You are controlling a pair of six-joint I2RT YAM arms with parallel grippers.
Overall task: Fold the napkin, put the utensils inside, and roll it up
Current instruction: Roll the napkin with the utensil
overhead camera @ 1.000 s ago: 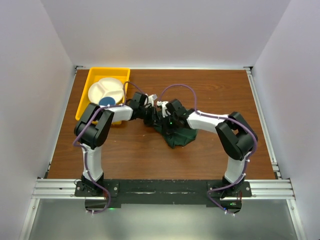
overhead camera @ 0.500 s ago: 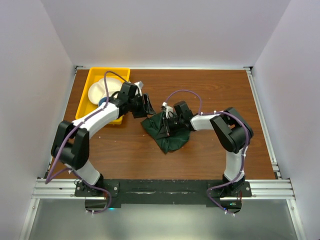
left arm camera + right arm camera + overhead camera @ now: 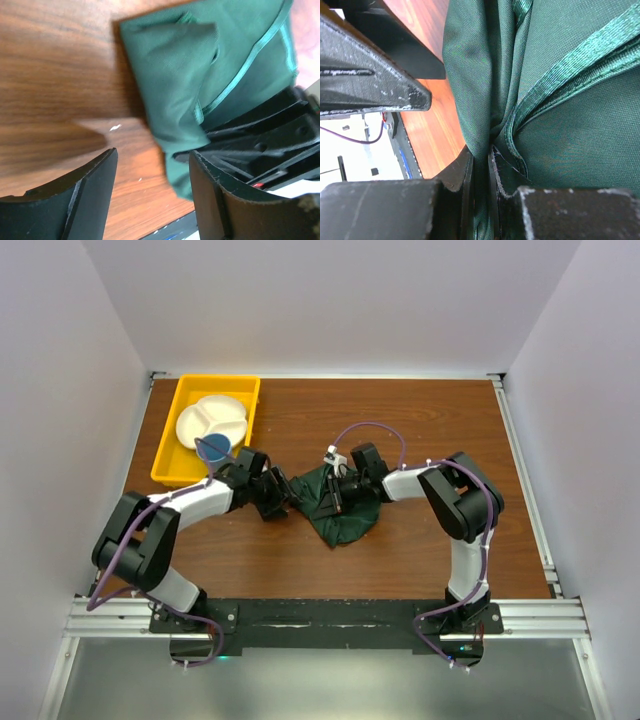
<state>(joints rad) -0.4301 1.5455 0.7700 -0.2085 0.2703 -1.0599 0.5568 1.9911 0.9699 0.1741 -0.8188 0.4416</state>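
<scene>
**One bunched napkin (image 3: 345, 515), little room to work**

I have the right gripper (image 3: 480, 165) clamped on a gathered fold of the napkin, which lies crumpled mid-table. My left gripper (image 3: 152, 157) hovers just left of the napkin, fingers apart and empty. I judge that a pull now could drag the whole bundle instead of flattening it, or knock the grippers together. I cannot see the utensils. The wood-grain table (image 3: 430, 420) carries a yellow tray (image 3: 165, 450) far-left of the napkin. Plain white walls (image 3: 330, 300) close three sides.

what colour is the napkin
The napkin is dark green; it shows best in the right wrist view.
</scene>
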